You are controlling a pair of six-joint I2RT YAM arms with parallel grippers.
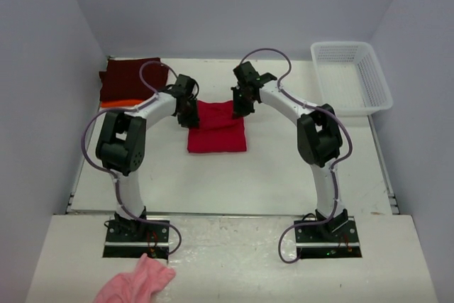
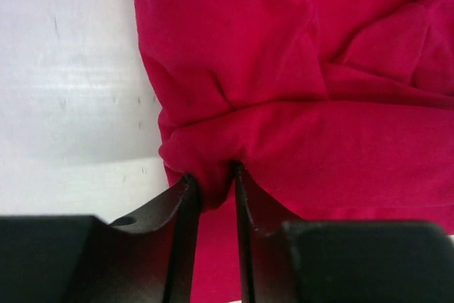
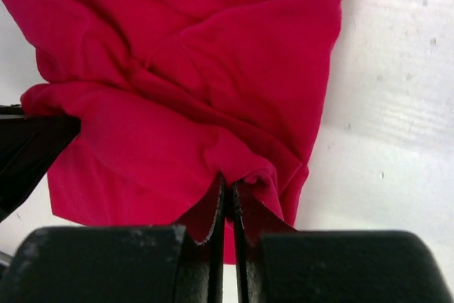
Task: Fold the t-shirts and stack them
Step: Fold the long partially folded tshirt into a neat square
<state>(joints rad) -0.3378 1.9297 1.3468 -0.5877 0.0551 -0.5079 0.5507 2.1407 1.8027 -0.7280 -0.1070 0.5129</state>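
Pale lavender walls (image 1: pixel 213 5) box in a white table (image 1: pixel 284 168), and pretty much dead centre of it sits the red shirt (image 1: pixel 216 129), folded down to a rough square with its far edge rumpled.

Both arms lean in over the shirt. The left gripper (image 1: pixel 189 113) is at the middle of the shirt's left edge. From its wrist camera, the left gripper (image 2: pixel 213 175) has a bunched fold of the red shirt (image 2: pixel 298 69) wedged between its fingers. The cloth touches both of them, so I'd call that a pinch, though the jaws stand a bit apart around the lump.

The right gripper (image 1: pixel 240 104) is at the shirt's 1 o'clock corner. On its own camera the right gripper (image 3: pixel 227 184) is clamped nearly flat on a thin fold of the red shirt (image 3: pixel 213 69), with the fabric draping away in creases toward the table (the dark shape at 9 o'clock in that view is the other gripper, as far as I can tell).

Other stuff: the maroon shirt (image 1: pixel 129 78) lies in the table's 10 o'clock corner, with the orange shirt (image 1: pixel 117 103) poking out from under its near edge. A white mesh basket (image 1: pixel 351 76) sits around 2 o'clock. A fluffy pink cloth (image 1: pixel 138 283) is down at 7 o'clock on the near ledge, just beside the left arm's base.
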